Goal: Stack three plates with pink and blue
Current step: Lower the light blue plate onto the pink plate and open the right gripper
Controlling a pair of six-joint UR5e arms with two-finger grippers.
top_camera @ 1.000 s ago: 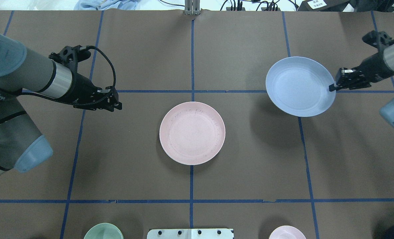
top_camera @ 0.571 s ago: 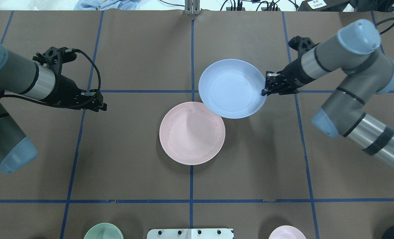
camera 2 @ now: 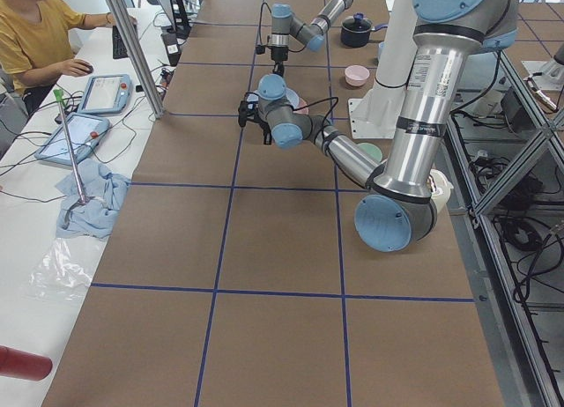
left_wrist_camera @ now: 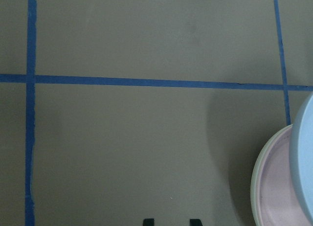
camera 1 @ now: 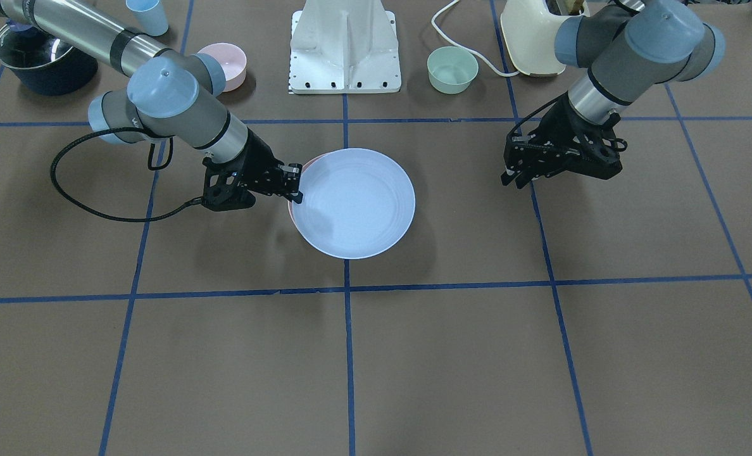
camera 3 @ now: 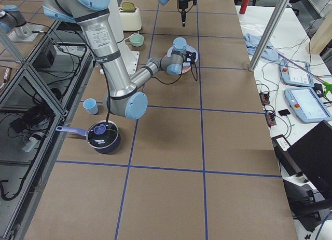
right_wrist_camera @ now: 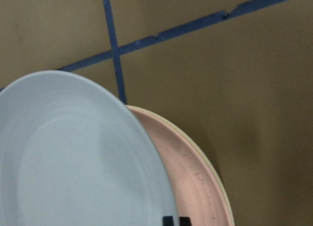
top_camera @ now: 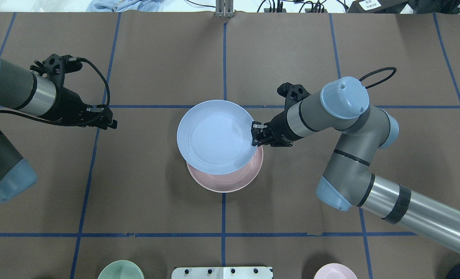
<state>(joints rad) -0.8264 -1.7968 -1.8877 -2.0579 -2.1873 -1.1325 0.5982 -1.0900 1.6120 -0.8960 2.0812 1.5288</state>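
Observation:
My right gripper [top_camera: 254,136] is shut on the right rim of the light blue plate [top_camera: 213,135] and holds it over the pale pink plate [top_camera: 234,181] at the table's middle. The blue plate covers most of the pink one and is offset toward the far side. The right wrist view shows the blue plate [right_wrist_camera: 73,162] above the pink plate [right_wrist_camera: 190,179], with a cream-white rim [right_wrist_camera: 209,161] under the pink one. My left gripper [top_camera: 112,124] is open and empty, well to the left of the plates; the front view shows it too [camera 1: 516,177].
A mint-green bowl [top_camera: 121,271] and a small pink bowl [top_camera: 334,272] stand at the near edge, either side of the robot's base plate [top_camera: 222,273]. A dark pot [camera 1: 43,63], a blue cup [camera 1: 148,16] and a cream appliance [camera 1: 534,31] stand near the robot.
My right arm has carried the blue plate leftward from the right side of the table to over the pink plate. My left gripper has drawn back to the left.

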